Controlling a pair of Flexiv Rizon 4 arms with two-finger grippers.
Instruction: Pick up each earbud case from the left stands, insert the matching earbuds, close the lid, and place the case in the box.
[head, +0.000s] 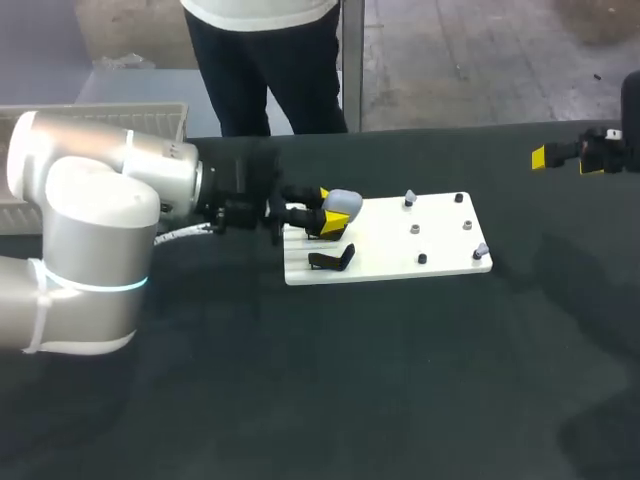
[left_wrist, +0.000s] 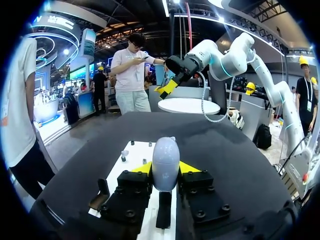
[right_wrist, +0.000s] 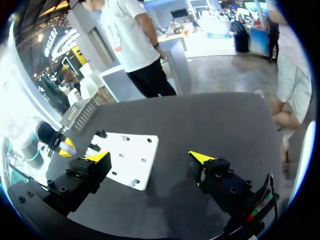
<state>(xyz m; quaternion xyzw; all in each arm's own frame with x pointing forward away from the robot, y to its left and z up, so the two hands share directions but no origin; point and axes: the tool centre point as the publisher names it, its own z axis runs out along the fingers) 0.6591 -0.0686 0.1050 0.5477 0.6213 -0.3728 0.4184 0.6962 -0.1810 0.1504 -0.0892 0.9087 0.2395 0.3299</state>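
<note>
Earbud case (left_wrist: 165, 161), pale grey and egg-shaped, upright and pinched at its lower half between the left fingers (left_wrist: 143, 168), a yellow tip pressed to each flank: a closed grasp from two sides. Already lifted clear of its black stand (left_wrist: 164, 216), at the near edge of the white plate (left_wrist: 134, 150). Low, side-on hold probably chosen to leave the lid end free above the tips for opening and loading. Second black stand (left_wrist: 101, 193) just outside one finger, bare of any case. Small pegs (head: 410, 199), a few topped with pale earbud-like pieces, farther ahead of the fingers on the same plate, well apart from the case, presumably spaced for one-at-a-time picking. Right fingers (right_wrist: 99, 159) spread wide with nothing between them, above the dark surface (right_wrist: 200, 120), the plate ahead of and beside one tip; likely held open there in readiness for the earbuds. Ribbed grey box (head: 150, 112) behind the left arm, away from both sets of fingers, a probable destination for the closed case. Step in hand, by this reading: pickup from the stand; lid apparently shut, insertion not yet begun.
</note>
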